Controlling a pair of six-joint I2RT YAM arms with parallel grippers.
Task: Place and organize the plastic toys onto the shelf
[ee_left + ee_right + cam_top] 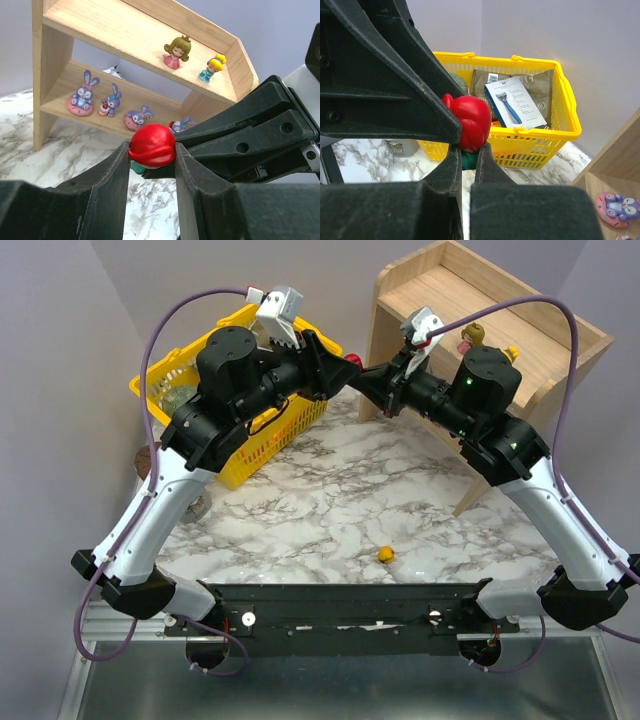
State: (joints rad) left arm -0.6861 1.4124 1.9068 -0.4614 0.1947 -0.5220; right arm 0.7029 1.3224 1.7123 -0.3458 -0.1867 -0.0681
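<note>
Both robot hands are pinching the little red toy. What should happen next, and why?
Probably the left gripper should open. It and the right gripper both pinch the red toy, and the right one sits nearer the shelf.

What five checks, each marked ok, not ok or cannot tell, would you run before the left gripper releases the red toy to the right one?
1. Left gripper shut on the red toy: ok.
2. Right gripper shut on the toy's green underside: ok.
3. Right grip firm enough to hold it alone: cannot tell.
4. Bare room on the shelf, upper tier, beside the two dolls: ok.
5. All toys off the table: not ok; a yellow toy lies there.
</note>
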